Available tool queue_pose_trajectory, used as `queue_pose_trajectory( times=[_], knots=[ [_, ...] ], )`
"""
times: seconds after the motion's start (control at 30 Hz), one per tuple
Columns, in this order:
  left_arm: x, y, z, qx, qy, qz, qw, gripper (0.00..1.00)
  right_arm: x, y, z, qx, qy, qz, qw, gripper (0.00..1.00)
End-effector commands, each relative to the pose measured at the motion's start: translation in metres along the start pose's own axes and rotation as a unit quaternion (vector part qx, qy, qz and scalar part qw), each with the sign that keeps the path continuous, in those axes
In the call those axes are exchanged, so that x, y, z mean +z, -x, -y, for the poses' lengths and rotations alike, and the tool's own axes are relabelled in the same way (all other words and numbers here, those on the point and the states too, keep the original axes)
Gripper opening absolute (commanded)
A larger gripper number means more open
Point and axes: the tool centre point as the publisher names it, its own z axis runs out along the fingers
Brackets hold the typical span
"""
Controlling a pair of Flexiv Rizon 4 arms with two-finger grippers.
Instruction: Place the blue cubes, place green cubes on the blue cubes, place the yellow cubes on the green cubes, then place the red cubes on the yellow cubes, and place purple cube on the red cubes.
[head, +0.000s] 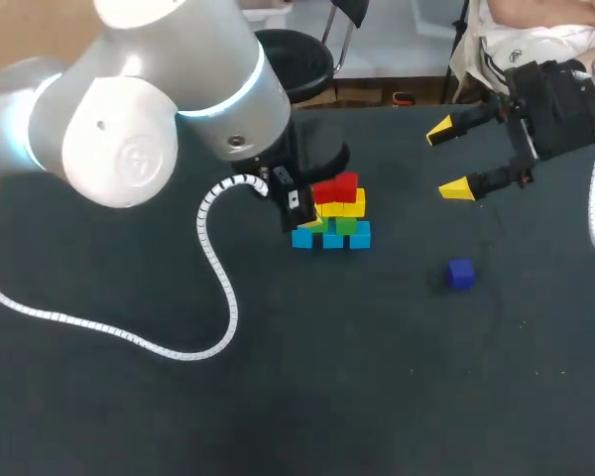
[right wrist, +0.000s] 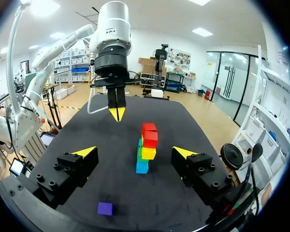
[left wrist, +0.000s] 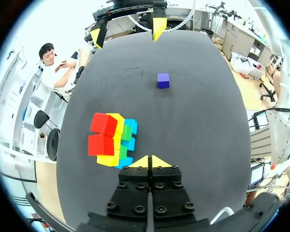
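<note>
A pyramid of cubes (head: 333, 214) stands mid-table: light blue cubes (head: 332, 239) at the base, then green (head: 346, 225), yellow (head: 353, 205) and two red cubes (head: 337, 188) on top. My left gripper (head: 299, 206), shut and empty, sits just left of it, largely hidden under the arm. In the left wrist view its tips (left wrist: 149, 162) meet beside the stack (left wrist: 111, 140). The purple cube (head: 460, 274) lies alone to the right. My right gripper (head: 448, 159) hangs open above the far right. In the right wrist view the purple cube (right wrist: 105, 208) lies under the open gripper (right wrist: 135, 152), with the stack (right wrist: 146, 147) ahead.
The dark table (head: 377, 397) has bare surface in front of and right of the stack. A white coiled cable (head: 218, 288) from my left arm trails over the table's left half.
</note>
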Motion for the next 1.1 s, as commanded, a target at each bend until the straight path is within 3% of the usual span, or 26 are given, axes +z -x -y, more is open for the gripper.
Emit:
queue_pose_trajectory(
  times=[0.03,1.1],
  knots=[
    [0.007,0.008,-0.010,0.002,-0.003,-0.011,1.000,0.00,0.000,0.000,0.000,0.000,0.000,0.001,1.000,1.00],
    [0.016,0.011,-0.037,-0.002,0.018,-0.035,0.999,0.00,0.000,0.000,0.000,0.000,0.000,0.001,1.000,1.00]
  ],
)
